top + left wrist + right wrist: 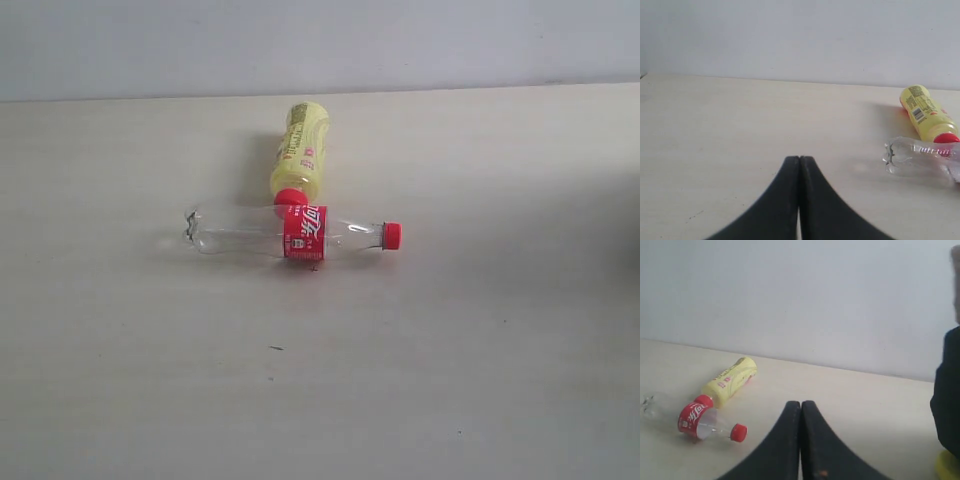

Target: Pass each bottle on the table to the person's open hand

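The left gripper has its two black jaws pressed flat together, with nothing between them, and they hang over the bare table. The right gripper is the same: jaws pressed together on nothing, above the tabletop. Each gripper shows only in its own wrist view.

Two bottles show beyond the jaws, well apart from both grippers. In the exterior view the clear bottle lies on its side at the middle of the frame, base to the left and red cap to the right, with a red label round its middle. The yellow bottle lies just above it, upper centre of the frame. Its red cap points down at the clear bottle's flank beside the label. Whether the cap touches that flank cannot be told.

In the left wrist view the clear bottle is cut off by the frame edge, so only its base end shows. The yellow bottle's cap sits partly behind it.

In the right wrist view a dark shape stands at the frame edge, cut off and too blurred to name. A small yellow object lies under it, also cut off.

A pale wall fills the upper strip of the exterior view.
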`<act>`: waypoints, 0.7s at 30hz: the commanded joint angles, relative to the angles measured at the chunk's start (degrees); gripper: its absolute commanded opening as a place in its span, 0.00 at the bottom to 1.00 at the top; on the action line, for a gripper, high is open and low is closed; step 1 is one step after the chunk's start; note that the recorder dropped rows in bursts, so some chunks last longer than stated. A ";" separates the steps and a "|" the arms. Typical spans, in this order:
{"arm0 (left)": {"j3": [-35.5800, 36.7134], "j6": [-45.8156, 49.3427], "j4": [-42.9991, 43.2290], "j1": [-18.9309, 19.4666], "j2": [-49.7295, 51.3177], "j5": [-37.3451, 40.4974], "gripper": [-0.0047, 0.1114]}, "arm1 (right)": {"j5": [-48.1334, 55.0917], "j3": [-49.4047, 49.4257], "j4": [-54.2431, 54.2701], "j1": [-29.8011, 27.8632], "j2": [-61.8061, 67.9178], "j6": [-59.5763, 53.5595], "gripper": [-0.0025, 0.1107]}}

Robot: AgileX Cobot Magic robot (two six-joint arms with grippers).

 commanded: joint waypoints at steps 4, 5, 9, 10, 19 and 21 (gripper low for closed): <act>-0.03 -0.10 0.26 -0.26 -0.39 0.02 0.04 | -15.10 8.37 0.95 -0.13 -0.17 0.00 0.02; -0.03 -0.10 0.26 -0.26 -0.39 0.02 0.04 | -15.10 9.80 0.69 -0.13 -0.17 0.00 0.02; -0.03 -0.10 0.26 -0.26 -0.39 0.02 0.04 | -15.22 13.80 0.69 -0.13 -0.17 0.00 0.02; -0.03 -0.10 0.26 -0.26 -0.39 0.02 0.04 | -15.22 14.36 0.69 -0.13 -0.17 0.00 0.02; -0.03 -0.10 0.26 -0.26 -0.39 0.02 0.04 | -15.34 15.14 0.91 -0.13 -0.17 0.00 0.02; -0.03 -0.10 0.26 -0.26 -0.39 0.02 0.04 | -15.34 15.14 0.91 -0.13 -0.17 0.00 0.02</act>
